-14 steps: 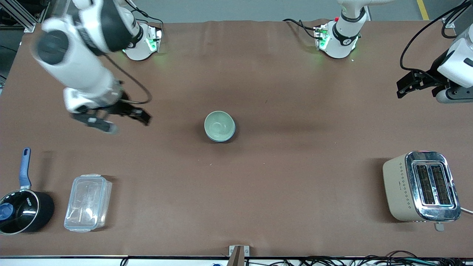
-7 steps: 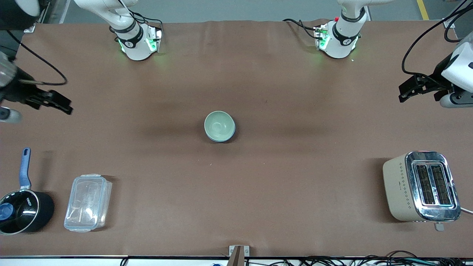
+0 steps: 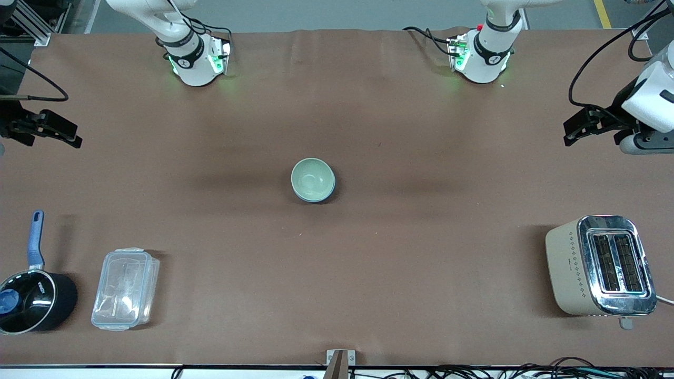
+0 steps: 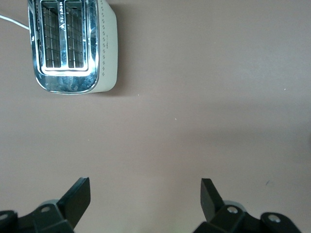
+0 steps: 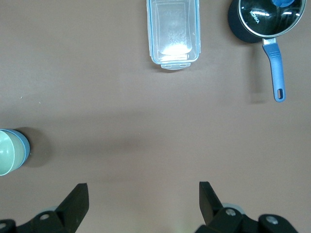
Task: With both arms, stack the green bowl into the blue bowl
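The pale green bowl (image 3: pixel 311 178) sits inside the blue bowl (image 3: pixel 327 196) at the middle of the table; only a blue sliver of rim shows beneath it. In the right wrist view the green bowl (image 5: pixel 7 152) and the blue bowl's side (image 5: pixel 24 146) show at the frame's edge. My right gripper (image 3: pixel 66 134) is open and empty, up over the table's edge at the right arm's end. My left gripper (image 3: pixel 571 130) is open and empty, up over the left arm's end. Both wrist views show open jaws, left (image 4: pixel 146 199) and right (image 5: pixel 143 204), over bare table.
A beige toaster (image 3: pixel 600 266) stands at the left arm's end, nearer the camera. A clear plastic box (image 3: pixel 125 288) and a black saucepan (image 3: pixel 32 301) with a blue handle stand at the right arm's end, nearer the camera.
The right arm has swung away from beside the bowls out to its end of the table, gripper empty. The left gripper has shifted only slightly. The bowls have not moved.
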Robot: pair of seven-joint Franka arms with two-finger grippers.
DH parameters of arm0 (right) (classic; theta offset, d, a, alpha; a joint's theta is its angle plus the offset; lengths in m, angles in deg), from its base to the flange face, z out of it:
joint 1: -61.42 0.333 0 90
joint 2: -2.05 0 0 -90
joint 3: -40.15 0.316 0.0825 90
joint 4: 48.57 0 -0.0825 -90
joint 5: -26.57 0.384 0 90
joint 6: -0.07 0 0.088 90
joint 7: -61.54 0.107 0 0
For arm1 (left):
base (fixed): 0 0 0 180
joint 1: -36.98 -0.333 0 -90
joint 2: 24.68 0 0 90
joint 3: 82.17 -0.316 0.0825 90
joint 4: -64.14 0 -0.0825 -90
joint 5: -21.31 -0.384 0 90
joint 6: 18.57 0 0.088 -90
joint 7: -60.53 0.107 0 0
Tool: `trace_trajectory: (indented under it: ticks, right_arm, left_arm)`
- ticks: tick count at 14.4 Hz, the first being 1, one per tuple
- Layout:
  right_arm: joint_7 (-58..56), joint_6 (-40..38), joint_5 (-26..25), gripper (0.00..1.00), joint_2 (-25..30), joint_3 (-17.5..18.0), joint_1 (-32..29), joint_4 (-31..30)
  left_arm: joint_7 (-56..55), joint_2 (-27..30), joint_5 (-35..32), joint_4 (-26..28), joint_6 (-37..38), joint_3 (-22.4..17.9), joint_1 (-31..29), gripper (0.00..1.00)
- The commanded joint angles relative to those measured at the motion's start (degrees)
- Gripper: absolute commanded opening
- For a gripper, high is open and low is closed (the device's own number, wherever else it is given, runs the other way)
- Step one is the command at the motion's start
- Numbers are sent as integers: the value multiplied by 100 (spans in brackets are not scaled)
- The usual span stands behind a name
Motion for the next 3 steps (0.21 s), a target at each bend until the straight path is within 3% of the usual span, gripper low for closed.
trace_trajectory:
  ticks: [1, 3]
  right_arm:
    - [-105, -68, 102, 100, 31, 37, -60, 0]
    - [-437, -77, 102, 100, 31, 28, -60, 0]
  left_arm:
    - [93, -50, 74, -148, 151, 34, 31, 100]
    - [268, -33, 74, -157, 169, 96, 14, 100]
